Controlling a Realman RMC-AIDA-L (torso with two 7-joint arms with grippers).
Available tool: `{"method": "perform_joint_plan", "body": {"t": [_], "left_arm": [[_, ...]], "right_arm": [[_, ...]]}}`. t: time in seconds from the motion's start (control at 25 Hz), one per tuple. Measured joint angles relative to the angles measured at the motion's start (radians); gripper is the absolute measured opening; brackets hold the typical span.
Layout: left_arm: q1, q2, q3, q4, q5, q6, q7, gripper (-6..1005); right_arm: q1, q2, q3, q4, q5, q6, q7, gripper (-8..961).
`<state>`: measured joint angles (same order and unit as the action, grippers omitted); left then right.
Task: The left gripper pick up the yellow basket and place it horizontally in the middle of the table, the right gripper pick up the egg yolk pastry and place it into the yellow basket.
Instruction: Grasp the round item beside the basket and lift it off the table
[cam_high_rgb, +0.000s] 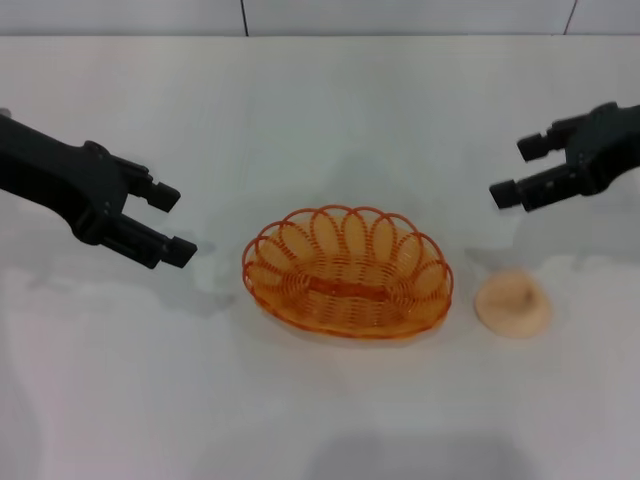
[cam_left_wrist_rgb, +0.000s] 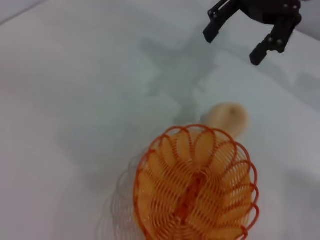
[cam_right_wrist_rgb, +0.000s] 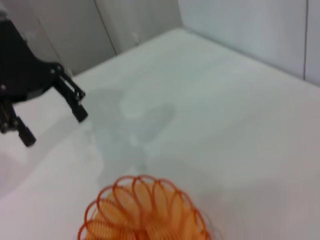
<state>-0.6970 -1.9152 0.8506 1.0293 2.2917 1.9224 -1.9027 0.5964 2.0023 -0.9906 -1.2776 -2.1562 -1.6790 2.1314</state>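
One yellow basket, an oval of orange wire loops, sits upright mid-desk, with one pale domed egg yolk pastry just to its right. Farther back, the left gripper and right gripper hover open, empty.

An orange-yellow yellow basket of looped wire and a pale beige egg yolk pastry are seen on a white table, flanked by black grippers.

Glossy plastic-looking yellow basket, smooth table
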Motion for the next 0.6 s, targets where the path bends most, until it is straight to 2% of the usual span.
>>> {"method": "perform_joint_plan", "body": {"t": [0.32, 0.6], "left_arm": [[0.004, -0.004, 0.011, 0.001, 0.006, 0.001, 0.006, 861], [0.011, -0.012, 0.028, 0.002, 0.007, -0.003, 0.007, 862]], "right_arm": [[0.065, 0.004, -0.053, -0.046, -0.180, -0.096, 0.107, 855], [0.108, 0.008, -0.147, -0.034, -0.293, -0.097, 0.149, 854]]}}
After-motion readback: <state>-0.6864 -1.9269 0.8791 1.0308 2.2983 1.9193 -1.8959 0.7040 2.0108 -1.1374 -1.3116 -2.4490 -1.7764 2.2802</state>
